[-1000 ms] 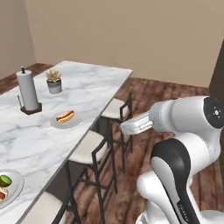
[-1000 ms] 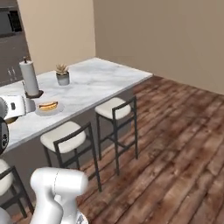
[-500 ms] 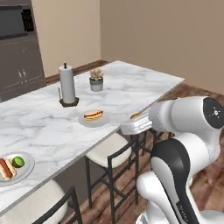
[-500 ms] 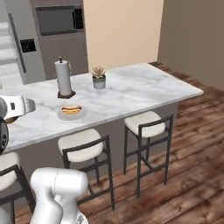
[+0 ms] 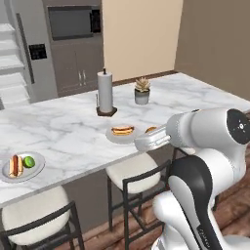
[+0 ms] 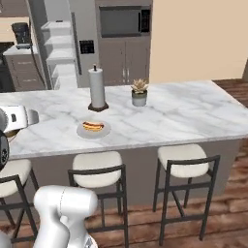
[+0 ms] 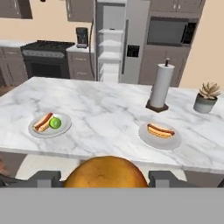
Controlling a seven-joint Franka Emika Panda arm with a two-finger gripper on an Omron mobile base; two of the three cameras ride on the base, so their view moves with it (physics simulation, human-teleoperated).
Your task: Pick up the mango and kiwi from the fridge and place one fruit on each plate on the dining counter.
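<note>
In the hand view, the orange-yellow mango [image 7: 106, 172] sits between my gripper's [image 7: 106, 180] dark fingers [image 7: 43, 178], which are shut on it. In the left base view the gripper [image 5: 150, 140] hovers at the near edge of the dining counter [image 5: 63, 127], with a sliver of mango [image 5: 151, 130] showing. Just beyond lies a pale plate [image 5: 122, 135] bearing a hot dog alone, the same plate [image 7: 160, 136] as in the hand view. The left plate [image 7: 36, 131] carries a hot dog and the green kiwi [image 7: 54, 123]. The fridge [image 7: 116, 41] stands open behind the counter.
A paper towel holder [image 5: 105, 92] and a small potted plant [image 5: 142, 91] stand on the counter's far side. Cushioned stools [image 6: 98, 170] line the near side under the overhang. A microwave [image 6: 125, 22], stove [image 7: 41, 59] and coffee machine [image 7: 82, 36] are along the back wall.
The whole scene has shifted as the base moved: the counter now lies square across the front and the fridge wall has come into view. The gripper still holds the mango.
</note>
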